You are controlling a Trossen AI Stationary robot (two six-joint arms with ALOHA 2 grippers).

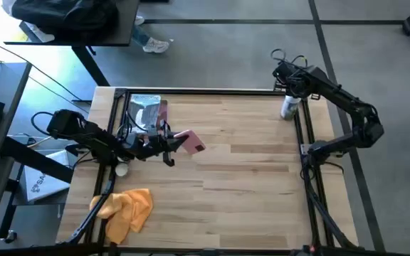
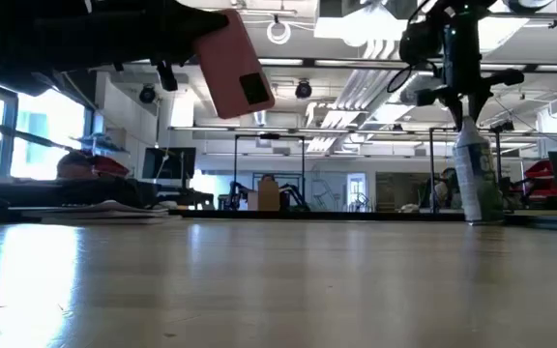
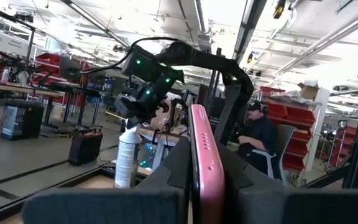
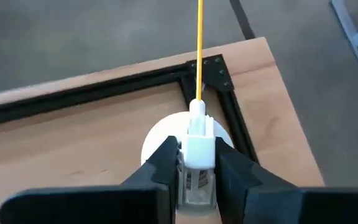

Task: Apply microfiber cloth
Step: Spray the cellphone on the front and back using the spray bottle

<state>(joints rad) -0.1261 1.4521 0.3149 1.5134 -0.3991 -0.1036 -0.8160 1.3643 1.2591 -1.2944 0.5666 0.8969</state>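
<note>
**Operator:** High view first: my left gripper (image 1: 171,144) sits over the table's left-middle, clenched on a pink phone (image 1: 188,141) held up off the wood. The left wrist view shows that phone (image 3: 205,163) edge-on, pinched between both fingers.

**Observer:** And the microfiber cloth?

**Operator:** The microfiber cloth (image 1: 128,208) lies crumpled at the near-left corner of the table (image 1: 248,178), by the frame rail, well apart from both grippers. Nothing touches it.

**Observer:** What is the right arm doing?

**Operator:** My right gripper (image 1: 291,91) is at the far-right corner, grasping the white spray bottle (image 1: 289,107) by its nozzle head. From the right wrist view the fingers (image 4: 160,163) close on the white nozzle (image 4: 199,144), with a yellow tube above it. Low view has the bottle (image 2: 473,174) standing upright on the tabletop.

**Observer:** Anything else on the table?

**Operator:** A silvery packet (image 1: 145,112) lies at the far-left, behind the left gripper.
</note>
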